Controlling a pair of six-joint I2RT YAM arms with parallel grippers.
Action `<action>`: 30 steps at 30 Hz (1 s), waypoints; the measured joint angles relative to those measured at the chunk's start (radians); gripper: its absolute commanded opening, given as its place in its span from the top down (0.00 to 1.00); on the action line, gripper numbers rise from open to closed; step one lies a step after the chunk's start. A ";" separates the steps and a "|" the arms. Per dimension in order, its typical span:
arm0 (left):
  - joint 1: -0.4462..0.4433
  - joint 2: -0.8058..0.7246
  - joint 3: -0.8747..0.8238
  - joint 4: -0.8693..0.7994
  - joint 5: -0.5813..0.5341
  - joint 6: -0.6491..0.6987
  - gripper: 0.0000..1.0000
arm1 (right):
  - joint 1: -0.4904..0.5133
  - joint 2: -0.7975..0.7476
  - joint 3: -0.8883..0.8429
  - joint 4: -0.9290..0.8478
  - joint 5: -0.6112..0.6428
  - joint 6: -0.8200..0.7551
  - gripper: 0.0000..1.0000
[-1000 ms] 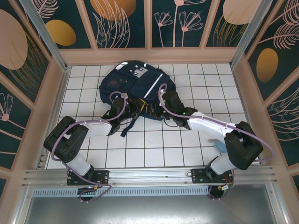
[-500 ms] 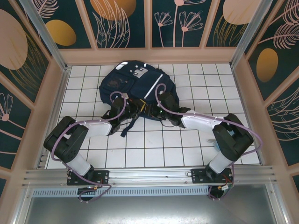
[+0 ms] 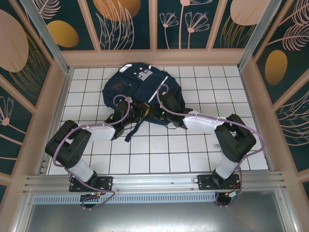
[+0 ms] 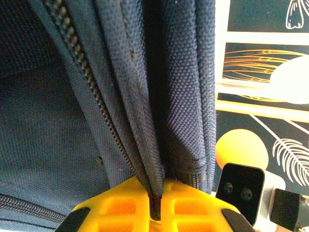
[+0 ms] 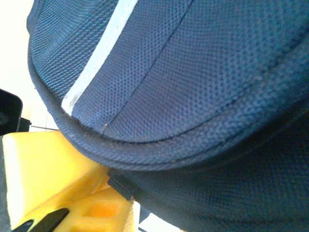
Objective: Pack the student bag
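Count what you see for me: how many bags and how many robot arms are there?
student bag: 1
robot arms: 2 (left arm, right arm)
Total: 3

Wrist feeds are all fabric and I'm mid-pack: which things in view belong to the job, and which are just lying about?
Job: bag; left gripper, shut on the bag's zip edge; right gripper, at the bag's rim.
Just there: tiled table; patterned walls; front rail.
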 measured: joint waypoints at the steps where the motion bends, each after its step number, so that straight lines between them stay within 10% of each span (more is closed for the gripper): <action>1: 0.000 0.000 0.000 0.000 0.000 0.000 0.91 | 0.000 0.002 0.002 -0.004 0.008 0.000 0.82; 9: -0.001 0.000 0.000 -0.005 -0.001 0.000 0.93 | 0.019 -0.004 0.015 -0.061 0.092 -0.035 0.97; 30: 0.053 -0.124 -0.085 -0.072 0.029 0.098 0.94 | -0.146 -0.105 0.006 -0.224 0.272 -0.346 0.99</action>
